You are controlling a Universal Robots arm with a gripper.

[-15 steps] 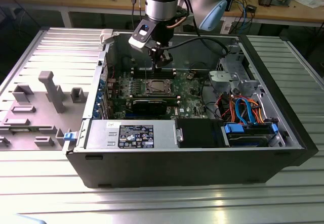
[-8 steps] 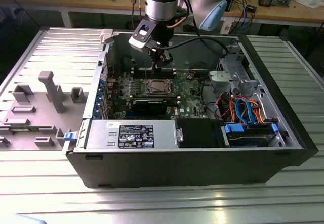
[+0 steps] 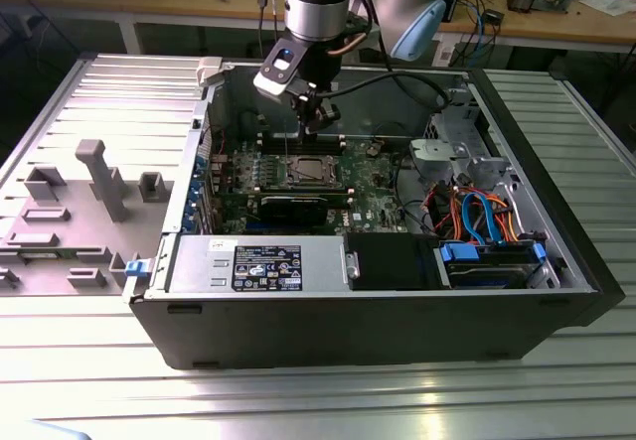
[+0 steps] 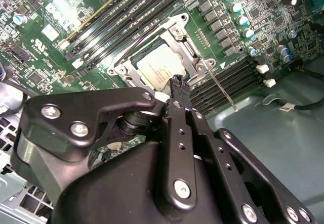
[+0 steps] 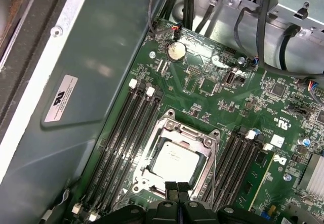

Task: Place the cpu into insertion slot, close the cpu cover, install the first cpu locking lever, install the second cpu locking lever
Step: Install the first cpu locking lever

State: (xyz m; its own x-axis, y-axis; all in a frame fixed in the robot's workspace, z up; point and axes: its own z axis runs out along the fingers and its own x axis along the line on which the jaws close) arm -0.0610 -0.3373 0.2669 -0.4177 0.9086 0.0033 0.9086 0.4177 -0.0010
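Exterior view, left to right: grey fixtures (image 3: 99, 177) on slatted metal table (image 3: 576, 112); open case (image 3: 348, 336) at centre; gripper (image 3: 320, 127) hanging inside it, above the cpu (image 3: 307, 170); blue cables (image 3: 487, 212) at right; wooden benches (image 3: 596, 28) far behind.

First wrist view: fingers (image 5: 171, 188) pressed together, close over the cpu; coin cell (image 5: 175, 51) farther along board.

Second wrist view: cpu seated in slot (image 4: 119, 70); cover (image 4: 188, 47) lying flat around it; thin lever (image 4: 223, 90) beside slot, slanting across memory slots.
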